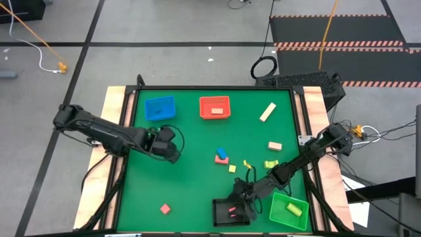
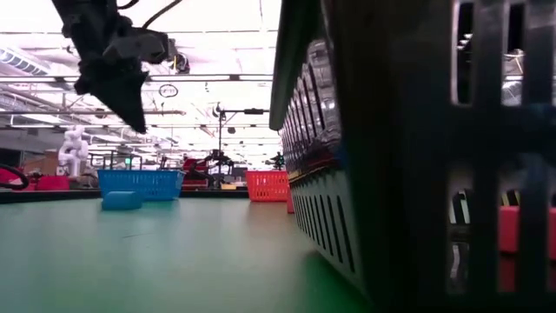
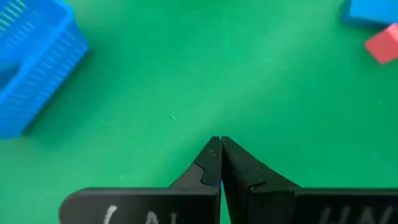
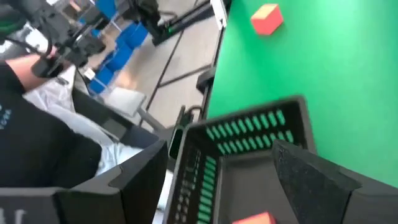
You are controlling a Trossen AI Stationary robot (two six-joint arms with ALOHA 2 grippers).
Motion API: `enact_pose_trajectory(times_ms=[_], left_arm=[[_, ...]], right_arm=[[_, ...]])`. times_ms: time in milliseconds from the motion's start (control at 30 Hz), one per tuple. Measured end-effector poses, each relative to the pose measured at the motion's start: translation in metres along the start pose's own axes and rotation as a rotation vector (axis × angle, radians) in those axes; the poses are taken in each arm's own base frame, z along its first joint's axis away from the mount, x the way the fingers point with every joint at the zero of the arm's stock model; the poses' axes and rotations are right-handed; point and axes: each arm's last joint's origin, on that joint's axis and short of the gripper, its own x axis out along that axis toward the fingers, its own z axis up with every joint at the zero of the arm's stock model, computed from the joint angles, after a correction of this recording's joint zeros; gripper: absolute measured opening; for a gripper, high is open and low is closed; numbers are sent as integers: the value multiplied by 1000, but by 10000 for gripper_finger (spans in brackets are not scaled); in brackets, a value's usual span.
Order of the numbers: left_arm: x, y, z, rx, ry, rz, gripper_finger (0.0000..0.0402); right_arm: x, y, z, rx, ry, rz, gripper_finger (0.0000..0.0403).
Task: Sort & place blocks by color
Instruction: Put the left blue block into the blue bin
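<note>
My left gripper (image 1: 172, 156) (image 3: 217, 142) hangs shut above the green mat at the table's left, with nothing between its tips. In the low view its shut fingers (image 2: 135, 117) are well clear above a blue block (image 2: 122, 200) lying on the mat. My right gripper (image 1: 240, 194) (image 4: 217, 180) stands open over the black tray (image 1: 233, 210). A pink block (image 4: 255, 218) lies in that tray. A blue and a pink block (image 1: 222, 155), yellow blocks (image 1: 247, 164) and a yellow-green one (image 1: 271, 163) lie mid-table. Another pink block (image 1: 165, 209) lies near the front.
The blue tray (image 1: 160, 108) and red tray (image 1: 215, 107) stand at the far side. The green tray (image 1: 289, 210), holding a yellow-green block, is beside the black one. Tan blocks (image 1: 268, 112) (image 1: 274, 146) lie at the right. A person shows beyond the table edge in the right wrist view.
</note>
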Motion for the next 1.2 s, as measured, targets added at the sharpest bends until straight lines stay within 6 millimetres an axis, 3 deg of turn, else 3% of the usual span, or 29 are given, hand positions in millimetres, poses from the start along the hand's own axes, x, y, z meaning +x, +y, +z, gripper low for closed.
enact_pose_trajectory(times_ms=[167,300,900,1200], left_arm=[[-2,5,5,26,12,-9,2],[3,-1,1,-99,74,-30,14],[43,-32,-36,-412,110,195,202],[68,-43,-42,-477,122,221,229]], right_arm=[[0,-5,2,6,3,-21,281],[0,-7,3,7,10,-35,281],[0,-7,2,0,30,-23,281],[0,-7,0,19,57,0,281]])
